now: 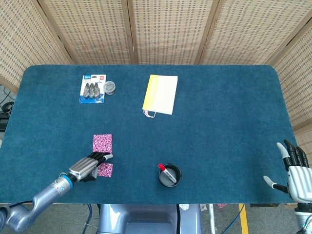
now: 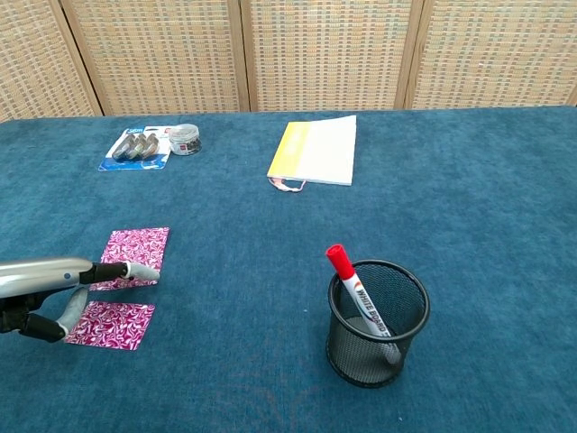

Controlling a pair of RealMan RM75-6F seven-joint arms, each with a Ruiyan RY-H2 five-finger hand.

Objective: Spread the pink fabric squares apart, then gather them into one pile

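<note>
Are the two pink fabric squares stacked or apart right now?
Apart: near pink patterned fabric square and far pink patterned fabric square lie flat, blue cloth between them.

A table covered in dark teal carpet-like cloth [image 1: 219,122] carries everything. Near its front left lie two pink patterned fabric squares [image 1: 102,142] [image 2: 110,325], one just behind the other and slightly apart. A black wire-mesh pen cup [image 2: 377,323] stands at the front centre. Further back lie a yellow-and-white notebook [image 1: 160,94], a blue blister card of clips [image 1: 92,88] and a small round clear container [image 1: 110,87] just beside it.
</note>
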